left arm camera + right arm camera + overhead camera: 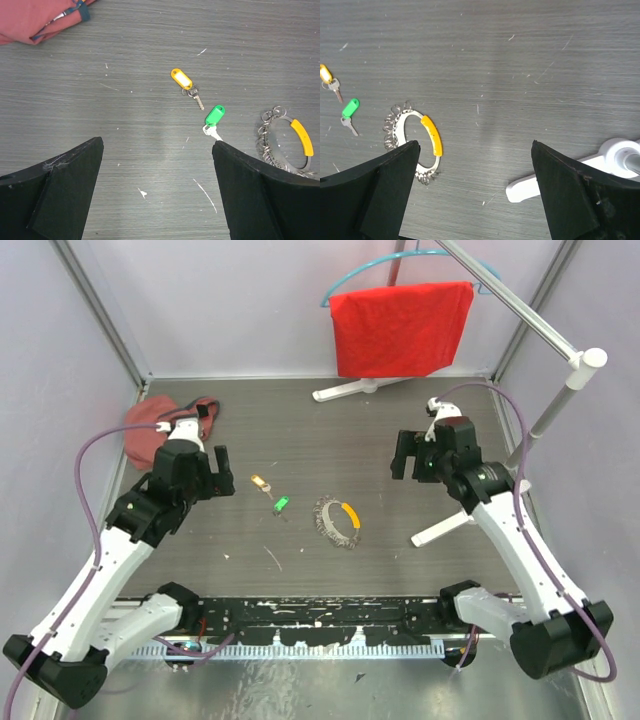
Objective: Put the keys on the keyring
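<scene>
A: Grey wood-grain table [330,430]. Keys?
B: Small green-tagged key [281,504] and yellow-tagged key [259,482], just left of the silvery beaded keyring [338,522] with its orange segment.
A: Tools?
B: The left gripper [156,150] and right gripper [475,147] both have jaws apart, empty. A red cloth pouch [160,425] lies far-left.

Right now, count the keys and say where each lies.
2. The green-tagged key lies just left of the keyring; the yellow-tagged key lies farther left and back. Neither is on it; none looks hidden.

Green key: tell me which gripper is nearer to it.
Left. The left gripper is just left of the green key; the right gripper is farther off to its right, beyond the keyring.
</scene>
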You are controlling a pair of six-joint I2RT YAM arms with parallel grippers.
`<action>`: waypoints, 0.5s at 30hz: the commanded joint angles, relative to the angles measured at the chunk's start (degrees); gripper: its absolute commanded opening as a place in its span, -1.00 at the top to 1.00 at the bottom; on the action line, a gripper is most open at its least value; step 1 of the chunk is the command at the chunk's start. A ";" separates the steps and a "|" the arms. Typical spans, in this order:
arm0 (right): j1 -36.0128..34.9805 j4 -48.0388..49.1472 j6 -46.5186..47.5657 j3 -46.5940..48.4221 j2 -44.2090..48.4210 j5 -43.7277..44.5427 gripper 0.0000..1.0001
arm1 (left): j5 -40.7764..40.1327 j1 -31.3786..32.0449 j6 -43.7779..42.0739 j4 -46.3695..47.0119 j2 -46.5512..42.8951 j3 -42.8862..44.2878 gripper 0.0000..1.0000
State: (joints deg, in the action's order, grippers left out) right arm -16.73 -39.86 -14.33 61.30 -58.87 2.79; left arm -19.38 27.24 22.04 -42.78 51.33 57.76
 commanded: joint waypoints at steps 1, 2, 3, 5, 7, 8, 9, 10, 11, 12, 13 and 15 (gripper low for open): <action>-1.95 4.57 -0.83 1.49 -4.96 -2.80 -0.96 | -1.45 0.18 -3.55 -0.46 -1.76 -0.38 -0.96; -3.09 5.25 -1.14 1.66 -6.58 -2.03 -0.94 | -1.67 0.20 -3.84 -0.52 -2.26 -0.71 -0.96; -4.59 5.86 -1.55 1.80 -8.33 -1.08 -0.91 | -1.65 0.18 -4.23 -0.77 -2.77 -0.93 -0.96; -7.31 7.62 -2.17 2.04 -11.68 0.20 -0.84 | -1.66 0.18 -5.14 -1.35 -3.60 -1.26 -0.96; -9.94 9.80 -2.98 1.94 -15.02 0.89 -0.73 | -2.63 0.18 -5.95 -1.87 -4.31 -2.00 -0.96; -10.97 10.97 -3.33 1.78 -16.69 0.95 -0.66 | -3.15 0.18 -6.01 -2.18 -4.64 -2.34 -0.96; -11.91 12.22 -3.88 1.65 -18.33 1.10 -0.59 | -3.73 0.23 -6.04 -2.46 -4.88 -2.52 -0.96; -12.71 13.32 -4.27 1.58 -20.07 1.12 -0.54 | -3.89 0.23 -5.99 -2.66 -5.05 -2.63 -0.96; -13.48 14.40 -4.85 1.60 -21.65 0.94 -0.50 | -3.80 0.23 -5.85 -2.85 -5.09 -2.58 -0.96; -14.18 15.59 -5.30 1.54 -23.56 0.83 -0.46 | -3.57 0.21 -5.60 -3.03 -5.10 -2.56 -0.96; -14.88 16.75 -5.80 1.47 -24.95 0.48 -0.42 | -3.05 0.18 -5.61 -3.09 -5.10 -2.56 -0.96; -15.76 19.24 -6.85 1.48 -27.65 -0.50 -0.31 | -2.62 0.19 -5.65 -3.22 -5.01 -2.56 -0.96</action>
State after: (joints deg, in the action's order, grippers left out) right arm -30.83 -28.56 -18.15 61.30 -83.46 2.63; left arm -21.69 27.27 17.02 -45.01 46.74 55.90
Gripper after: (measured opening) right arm 0.697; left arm 0.979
